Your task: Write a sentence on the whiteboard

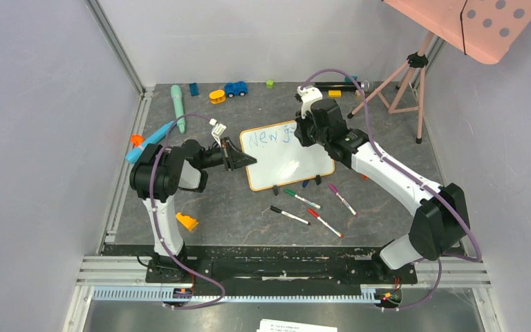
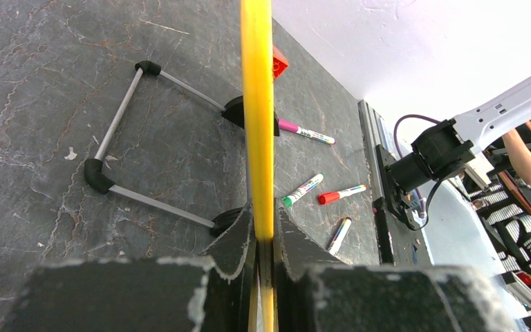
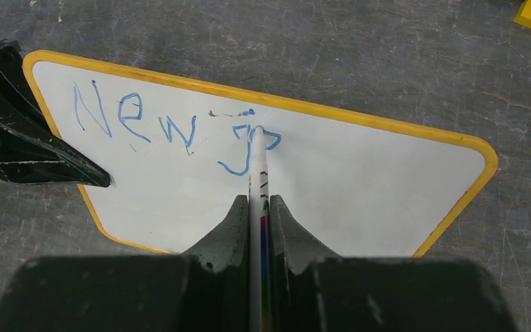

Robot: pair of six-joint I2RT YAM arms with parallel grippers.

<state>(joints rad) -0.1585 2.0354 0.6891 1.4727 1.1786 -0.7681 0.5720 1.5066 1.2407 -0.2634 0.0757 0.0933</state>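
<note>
From above, the right gripper (image 1: 303, 130) covers the 1 o'clock corner of the whiteboard (image 1: 283, 166) and whatever of the sentence (image 1: 263, 137) follows "New j". In the left wrist view the whiteboard shows edge-on, its writing face hidden. At 6 o'clock of the top view a sheet of paper (image 1: 297, 326) is cut by the edge, its print too small to read.

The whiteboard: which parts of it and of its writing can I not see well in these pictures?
- Top external: right gripper covers the sentence after "New j"; letters small.
- Left wrist: whiteboard seen edge-on; face hidden.
- Right wrist: marker hides the stroke at its tip; left gripper covers part of one edge.
</note>
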